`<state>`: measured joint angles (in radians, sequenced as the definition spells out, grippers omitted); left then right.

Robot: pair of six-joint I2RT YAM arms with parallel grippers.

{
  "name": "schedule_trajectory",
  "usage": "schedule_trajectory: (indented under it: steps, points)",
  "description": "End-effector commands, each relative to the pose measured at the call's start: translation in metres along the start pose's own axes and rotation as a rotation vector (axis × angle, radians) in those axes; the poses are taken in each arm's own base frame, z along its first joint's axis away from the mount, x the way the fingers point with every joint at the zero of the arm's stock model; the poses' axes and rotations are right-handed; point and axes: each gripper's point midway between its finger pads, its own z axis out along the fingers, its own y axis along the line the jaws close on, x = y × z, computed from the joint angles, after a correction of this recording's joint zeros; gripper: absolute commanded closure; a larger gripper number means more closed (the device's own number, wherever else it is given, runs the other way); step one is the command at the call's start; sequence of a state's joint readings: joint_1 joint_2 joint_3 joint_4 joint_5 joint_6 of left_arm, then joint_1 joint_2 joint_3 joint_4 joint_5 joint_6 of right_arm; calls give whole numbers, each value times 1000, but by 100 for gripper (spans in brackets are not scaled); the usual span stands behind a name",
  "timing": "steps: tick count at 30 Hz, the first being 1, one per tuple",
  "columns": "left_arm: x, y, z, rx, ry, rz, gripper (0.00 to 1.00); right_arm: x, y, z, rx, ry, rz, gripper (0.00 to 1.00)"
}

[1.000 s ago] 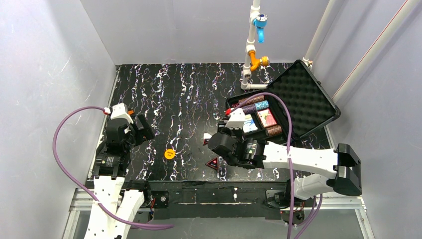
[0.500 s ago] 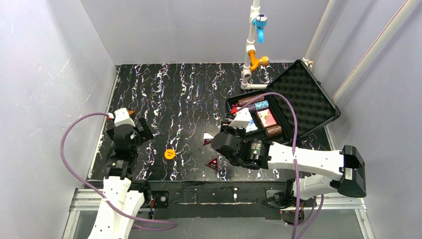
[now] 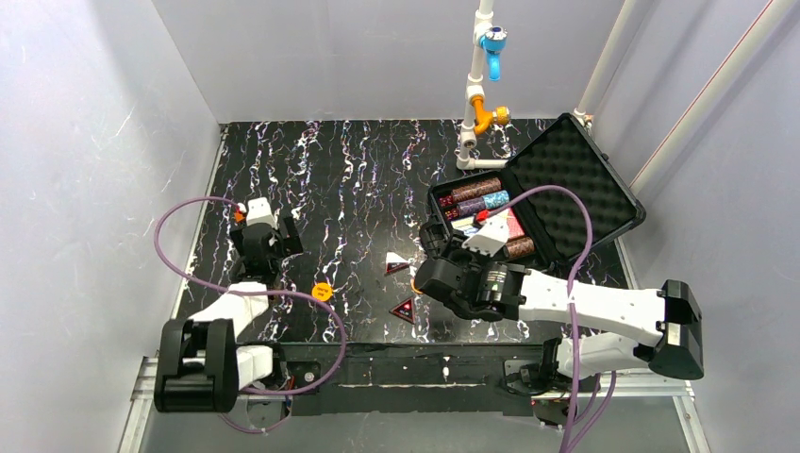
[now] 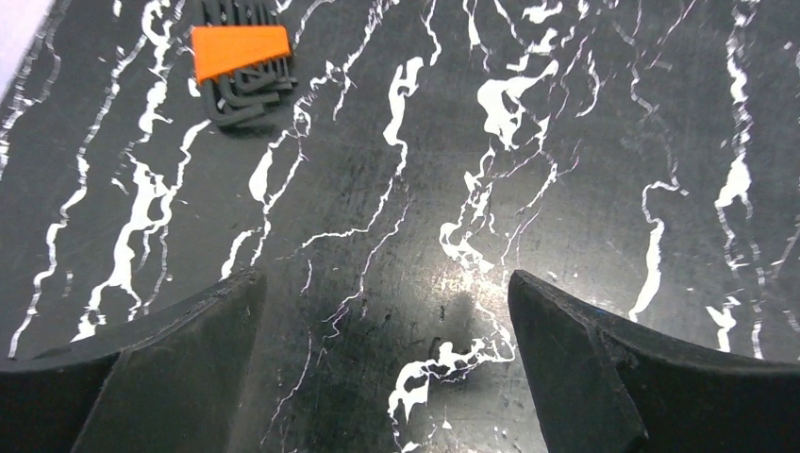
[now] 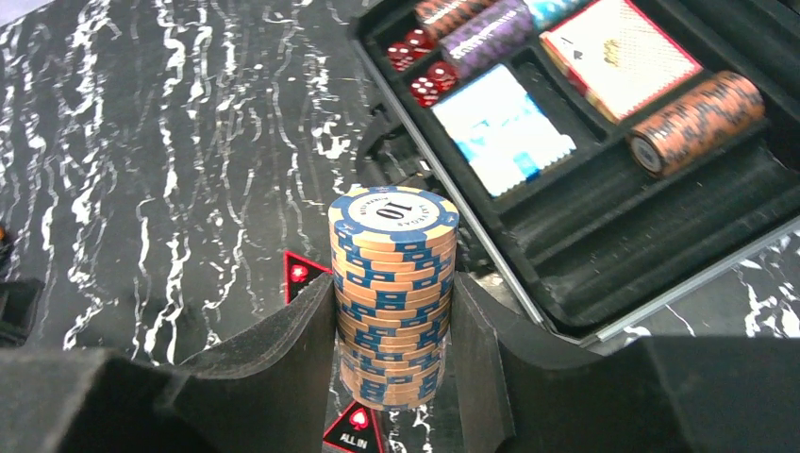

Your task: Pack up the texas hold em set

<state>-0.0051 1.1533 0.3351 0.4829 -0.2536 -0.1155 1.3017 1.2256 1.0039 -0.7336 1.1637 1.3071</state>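
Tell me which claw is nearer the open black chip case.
Right. The right claw, gripping a poker chip stack, sits just off the case's near-left edge; the left claw, open and empty, is far across the table to the left.

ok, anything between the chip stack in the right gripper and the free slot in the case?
Nothing loose. The blue-and-tan chip stack, held in the right gripper, sits just outside the black hard case. Only its near rim separates it from the empty trough beside the brown chip roll.
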Motion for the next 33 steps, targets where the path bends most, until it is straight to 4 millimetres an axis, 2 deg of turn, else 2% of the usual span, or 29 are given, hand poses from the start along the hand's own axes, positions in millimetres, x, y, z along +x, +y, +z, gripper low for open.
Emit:
schedule_trajectory:
  steps: [1,5,8,12,14,17,19,33]
  points:
    - [-18,-6,14,25,-118,8,1,-30,-21,1,74,-54,213,99]
    - [-18,-18,20,85,-116,11,4,-24,-36,15,135,39,282,99]
    - [-20,-26,19,131,-176,-13,4,-25,-49,24,185,65,325,99]
    - [-9,-29,21,156,-275,7,3,-28,-59,35,239,87,360,99]
    - [0,-29,24,148,-217,17,2,-29,-63,38,271,99,374,99]
    - [-6,-32,34,137,-183,28,2,-26,-72,42,327,117,406,99]
    - [-4,-31,36,124,-150,30,2,-21,-79,46,364,140,434,99]
    - [-3,-32,36,124,-150,31,2,30,-91,77,491,393,529,99]
